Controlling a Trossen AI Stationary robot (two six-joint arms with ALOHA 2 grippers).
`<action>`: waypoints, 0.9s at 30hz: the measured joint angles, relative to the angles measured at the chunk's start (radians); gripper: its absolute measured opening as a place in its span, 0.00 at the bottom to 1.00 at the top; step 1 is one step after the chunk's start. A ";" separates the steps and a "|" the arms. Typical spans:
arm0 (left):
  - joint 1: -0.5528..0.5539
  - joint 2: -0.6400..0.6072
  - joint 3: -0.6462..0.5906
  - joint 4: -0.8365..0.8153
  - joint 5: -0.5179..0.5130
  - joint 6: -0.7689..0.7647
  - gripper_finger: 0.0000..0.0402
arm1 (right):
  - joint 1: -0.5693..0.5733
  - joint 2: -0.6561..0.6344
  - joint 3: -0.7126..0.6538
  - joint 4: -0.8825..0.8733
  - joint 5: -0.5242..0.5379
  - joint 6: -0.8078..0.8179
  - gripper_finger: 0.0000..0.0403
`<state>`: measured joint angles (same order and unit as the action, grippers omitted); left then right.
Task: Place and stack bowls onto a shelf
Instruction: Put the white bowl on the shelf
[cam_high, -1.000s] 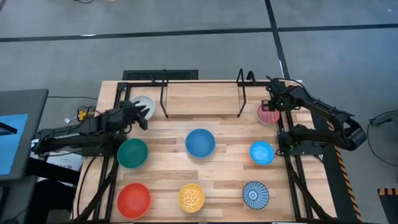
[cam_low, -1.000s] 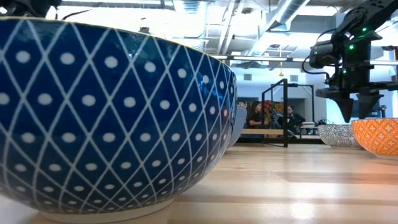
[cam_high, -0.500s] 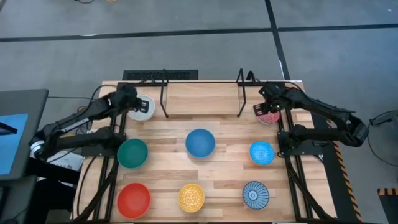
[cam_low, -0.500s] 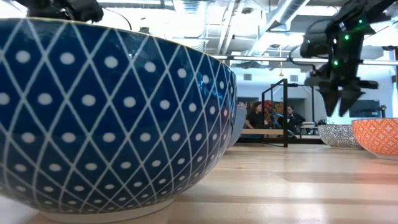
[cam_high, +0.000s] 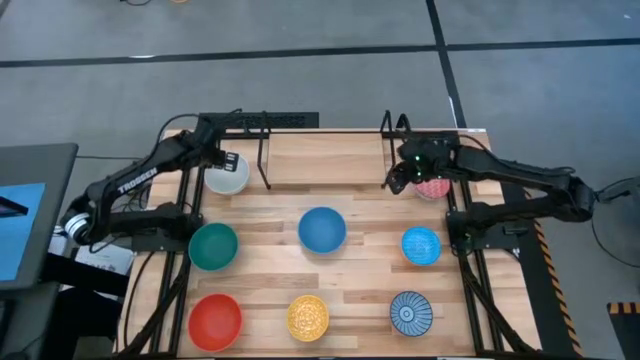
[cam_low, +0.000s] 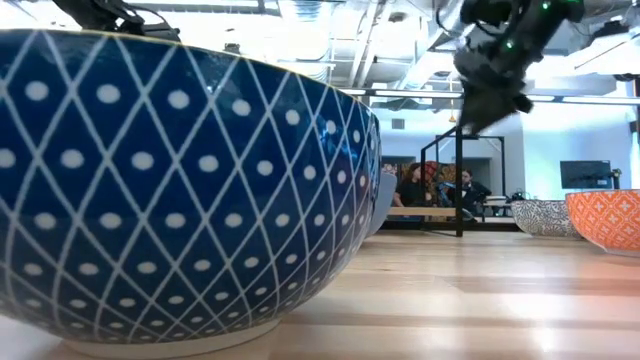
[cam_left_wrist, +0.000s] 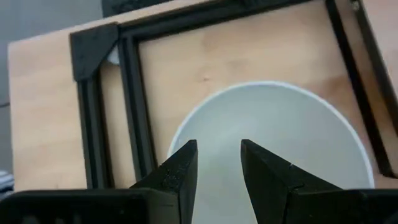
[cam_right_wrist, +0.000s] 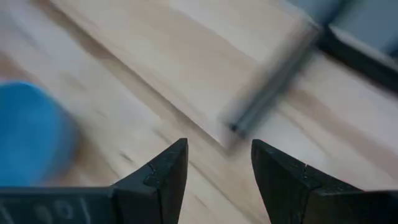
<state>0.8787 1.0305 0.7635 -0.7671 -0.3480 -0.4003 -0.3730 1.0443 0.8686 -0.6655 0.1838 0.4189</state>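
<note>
Hovering with fingers apart, the left claw is over the round white bowl; the right claw, also released, hangs near the light-wood shelf.

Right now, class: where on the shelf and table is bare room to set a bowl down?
The shelf board between its wire uprights is bare. The table strip between shelf and plain blue bowl is free. Bowls crowd the front rows and the back corners: white bowl, red-pink bowl.

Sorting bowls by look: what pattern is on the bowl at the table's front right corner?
The bowl is blue with lines radiating from its centre, clearest in the high view.
</note>
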 joint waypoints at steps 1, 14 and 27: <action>0.000 0.004 0.003 0.008 -0.007 -0.001 0.27 | 0.019 -0.003 0.000 0.026 0.001 -0.023 0.50; -0.009 0.083 0.001 -0.041 -0.096 -0.088 0.27 | 0.186 -0.011 0.001 0.176 0.024 -0.142 0.50; -0.095 0.232 0.000 0.196 0.084 -0.131 0.27 | 0.129 -0.018 0.000 0.173 0.057 -0.193 0.50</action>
<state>0.7837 1.2625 0.7639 -0.5715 -0.2639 -0.5315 -0.2439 1.0264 0.8684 -0.4922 0.2405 0.2263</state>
